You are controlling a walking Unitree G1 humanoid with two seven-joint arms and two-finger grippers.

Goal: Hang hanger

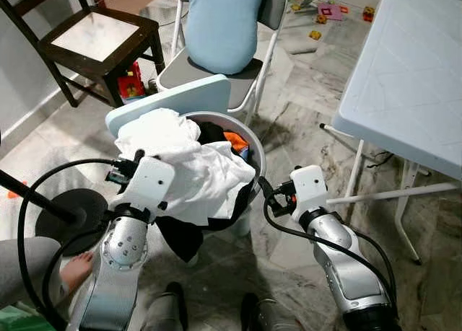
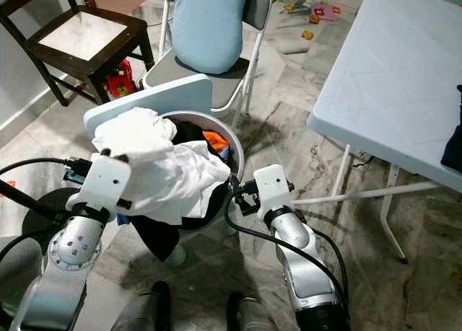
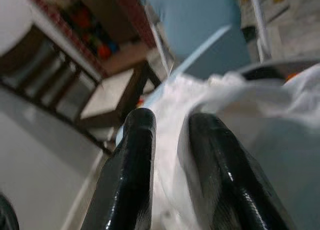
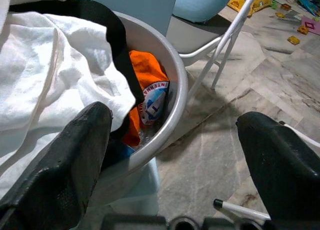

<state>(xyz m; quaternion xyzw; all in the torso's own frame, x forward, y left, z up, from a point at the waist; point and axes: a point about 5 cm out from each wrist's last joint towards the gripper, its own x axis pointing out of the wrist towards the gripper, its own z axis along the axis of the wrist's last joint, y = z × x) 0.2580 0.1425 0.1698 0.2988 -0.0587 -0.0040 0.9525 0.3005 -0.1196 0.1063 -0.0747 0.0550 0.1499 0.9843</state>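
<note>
Big pale table (image 1: 404, 78) on the right, folding chair (image 1: 238, 75) behind, and the grey laundry basket (image 1: 249, 147) heaped with white cloth (image 1: 188, 169) between the arms. Left gripper (image 3: 170, 135) presses into that cloth, jaws nearly closed on a fold. Right gripper (image 4: 175, 140) hovers beside the basket rim, jaws wide open. The hanger can't be made out.

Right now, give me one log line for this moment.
left pincer: on white cloth | right pincer: open beside laundry basket | hanger: unseen
</note>
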